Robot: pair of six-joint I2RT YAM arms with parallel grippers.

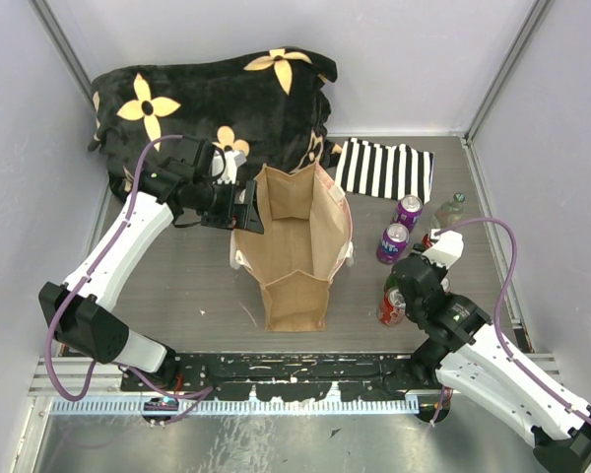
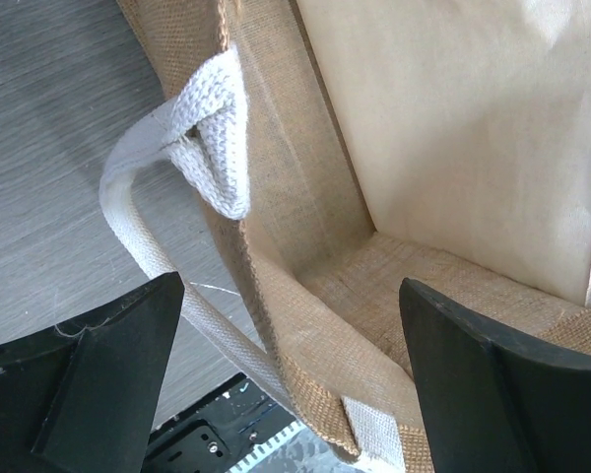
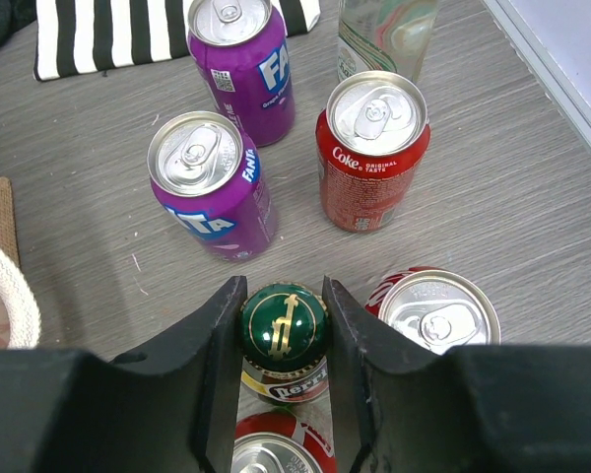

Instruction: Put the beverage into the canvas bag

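Standing at the left wall of the canvas bag (image 1: 295, 301), the left gripper (image 1: 241, 209) had its jaws spread wide, one outside the fabric by the white strap handle (image 2: 138, 197) and one over the interior. It gripped nothing, and its position was judged to be for steadying the bag's mouth. The bag stood upright and open at mid-table with no drink visible inside. Right of the bag stood a cluster of drinks: two purple cans (image 3: 212, 187), several red cans (image 3: 374, 148) and a clear bottle (image 3: 384, 34) beyond them. At the near side of this cluster the right gripper (image 3: 283, 291) was closed on the green-capped bottle (image 3: 284, 325), a finger pressed to each side of its cap. The bottle stood upright on the table, well apart from the bag and hemmed in by red cans, so a straight upward lift was judged necessary. Behind the bag to the right lay a black-and-white striped cloth (image 1: 384, 169), and behind to the left a black flowered blanket (image 1: 207, 99). The grey wood-grain table (image 1: 177, 296) was flat and scuffed at its near edge, and pale walls on metal uprights enclosed the cell.
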